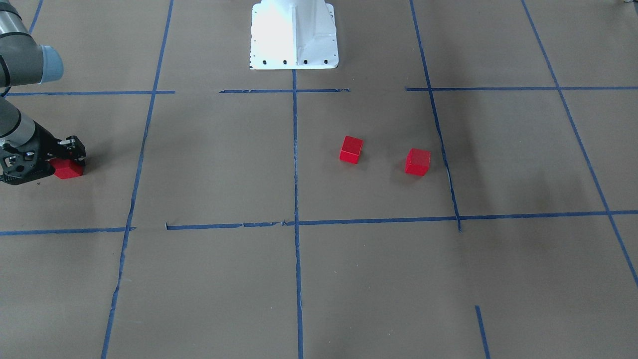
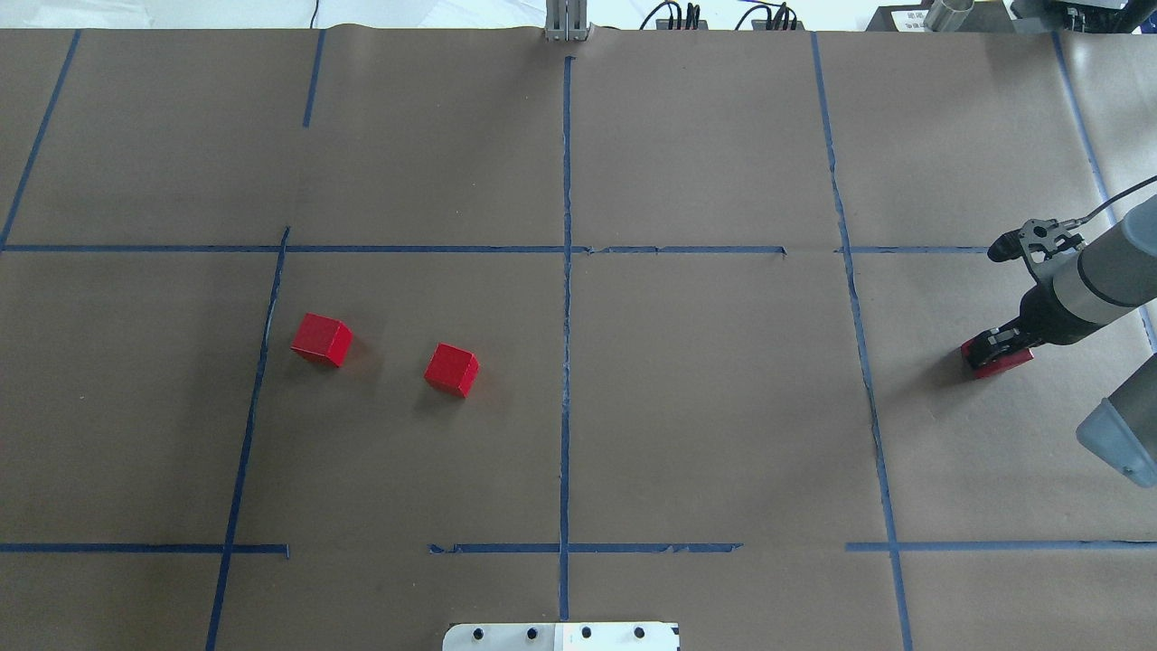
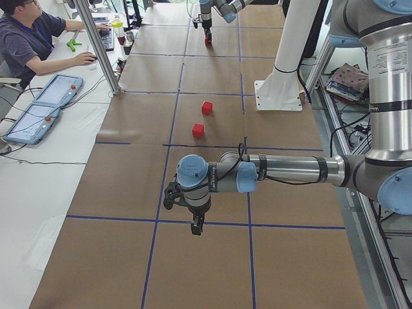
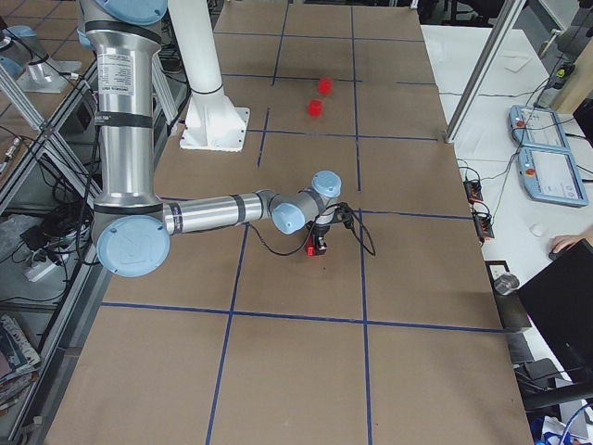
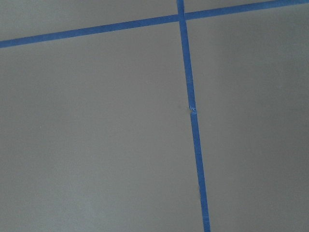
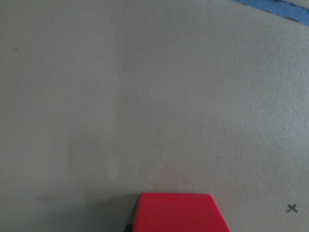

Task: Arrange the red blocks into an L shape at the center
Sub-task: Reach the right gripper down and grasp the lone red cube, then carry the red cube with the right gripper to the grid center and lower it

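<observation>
The center (image 2: 633,398) is a patch of brown paper (image 2: 723,136), split by the long blue tape line (image 2: 565,362) that runs out from the white base plate (image 2: 560,636) of the robot's pedestal.

None of the three red blocks touches that line. The first red block (image 2: 452,369) sits near the line on the robot's left side, flat on the paper and turned slightly askew to it. The second red block (image 2: 321,340) lies farther from the line on the same side, apart from the first and close to the next parallel tape strip. In the front-facing view the pair show as two separate cubes, the first (image 1: 351,149) and the second (image 1: 417,162).

The third red block (image 2: 1003,359) is well away from the line on the robot's right side, past the neighbouring parallel strip. The right gripper (image 2: 992,346) is down on it with its jaws still partly open, closing on the cube between them. The front-facing view shows the same black fingers (image 1: 75,149) over the cube's top edge, low at the paper. The right wrist camera shows the cube's top at the bottom edge of its picture, above bare paper.

The left gripper (image 3: 196,226) hangs above the paper far from the line on the robot's left, beyond both loose cubes. It shows only in the side view, so whether its jaws are wide or narrow I cannot tell. Its wrist camera shows only paper and crossing tape.
</observation>
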Controlling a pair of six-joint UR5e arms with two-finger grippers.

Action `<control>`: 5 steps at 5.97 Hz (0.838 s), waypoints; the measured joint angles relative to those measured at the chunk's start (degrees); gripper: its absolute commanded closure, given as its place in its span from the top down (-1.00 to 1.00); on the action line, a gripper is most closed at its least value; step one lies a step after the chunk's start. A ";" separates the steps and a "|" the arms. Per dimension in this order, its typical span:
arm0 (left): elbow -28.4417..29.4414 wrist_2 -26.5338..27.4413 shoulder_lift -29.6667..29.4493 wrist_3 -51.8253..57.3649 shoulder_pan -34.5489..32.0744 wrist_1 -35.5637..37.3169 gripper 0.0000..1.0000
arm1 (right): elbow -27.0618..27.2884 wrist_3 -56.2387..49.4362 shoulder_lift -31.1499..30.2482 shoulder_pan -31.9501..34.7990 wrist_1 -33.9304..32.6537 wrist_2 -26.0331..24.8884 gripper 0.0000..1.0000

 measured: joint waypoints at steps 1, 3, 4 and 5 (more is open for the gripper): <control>-0.04 0.00 0.02 0.00 0.00 0.00 1.00 | 1.27 0.11 0.03 0.01 -0.30 0.12 -0.74; -0.13 0.00 0.05 0.00 0.00 0.00 1.00 | 4.66 5.06 5.55 -1.27 -3.54 0.26 -0.80; -0.15 0.00 0.04 0.00 0.00 0.00 1.00 | 4.92 10.19 12.07 -4.15 -5.68 -0.60 -0.74; -0.13 0.00 0.01 0.00 0.00 0.00 1.00 | 4.51 12.38 17.92 -6.84 -6.86 -2.48 -0.72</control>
